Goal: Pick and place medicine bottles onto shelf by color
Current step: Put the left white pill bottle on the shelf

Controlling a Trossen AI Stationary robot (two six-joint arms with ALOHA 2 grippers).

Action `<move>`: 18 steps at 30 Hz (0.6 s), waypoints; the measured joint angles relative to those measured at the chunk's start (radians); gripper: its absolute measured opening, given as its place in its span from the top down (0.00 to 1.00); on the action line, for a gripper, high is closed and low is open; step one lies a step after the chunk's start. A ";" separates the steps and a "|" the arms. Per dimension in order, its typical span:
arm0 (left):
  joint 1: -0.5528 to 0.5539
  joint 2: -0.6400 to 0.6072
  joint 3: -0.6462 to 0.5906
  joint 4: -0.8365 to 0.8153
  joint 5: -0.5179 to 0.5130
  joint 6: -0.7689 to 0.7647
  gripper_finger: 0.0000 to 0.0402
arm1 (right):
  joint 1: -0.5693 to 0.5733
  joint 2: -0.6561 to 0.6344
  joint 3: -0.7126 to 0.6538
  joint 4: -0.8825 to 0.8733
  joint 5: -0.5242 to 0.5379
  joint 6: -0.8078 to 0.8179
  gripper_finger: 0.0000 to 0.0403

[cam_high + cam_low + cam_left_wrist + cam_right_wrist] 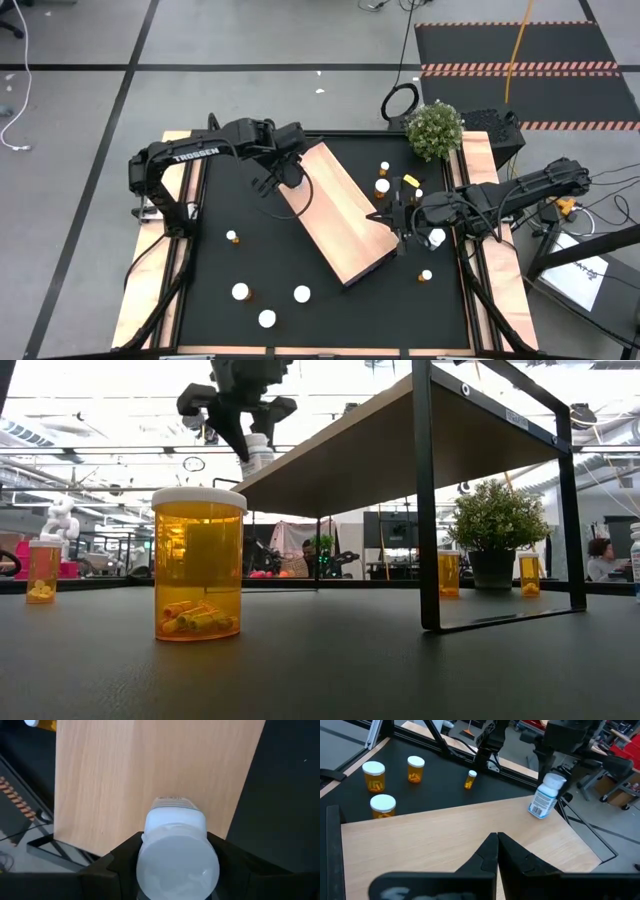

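Left gripper (288,178) clamps white plastic bottle (546,796) over light-wood shelf (340,215) far corner; shelf bare, others still on table.

A robotics lab: taped grey floor (80,90), loose cables (one yellow), workstations behind the black table (320,670).

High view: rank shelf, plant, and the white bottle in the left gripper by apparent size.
1. The shelf, the light-wood board, looks largest by far.
2. The plant comes next.
3. The white bottle, held by the left gripper over the shelf's far end, looks smallest; the gripper partly hides it, yet the ranking is clear.
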 joint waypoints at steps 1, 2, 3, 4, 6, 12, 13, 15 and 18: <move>0.000 0.000 0.000 0.000 -0.002 0.000 0.51 | 0.000 0.000 0.000 0.000 0.000 -0.001 1.00; 0.000 0.000 0.000 0.000 -0.005 0.000 0.51 | 0.000 0.000 0.000 0.000 0.000 -0.002 1.00; -0.003 0.000 0.000 0.000 -0.006 0.001 0.51 | 0.000 0.000 0.000 0.000 0.000 -0.003 1.00; -0.005 0.000 0.000 0.000 -0.008 0.004 0.51 | 0.000 0.000 0.000 0.000 0.000 -0.003 1.00; -0.010 0.000 0.000 0.001 -0.011 0.014 0.51 | 0.000 0.000 0.000 0.000 0.000 -0.003 1.00; -0.025 0.000 0.000 0.007 -0.032 0.032 0.51 | 0.000 0.000 0.000 0.001 0.000 -0.003 1.00; -0.027 0.000 0.000 0.008 -0.039 0.031 0.51 | 0.000 0.000 0.000 0.001 0.000 -0.003 1.00; -0.027 0.000 -0.001 0.018 -0.045 0.026 0.49 | 0.000 0.000 0.000 0.001 0.000 -0.003 1.00; -0.026 0.004 -0.003 0.031 -0.050 0.025 0.44 | 0.000 0.000 0.000 0.002 0.000 -0.003 1.00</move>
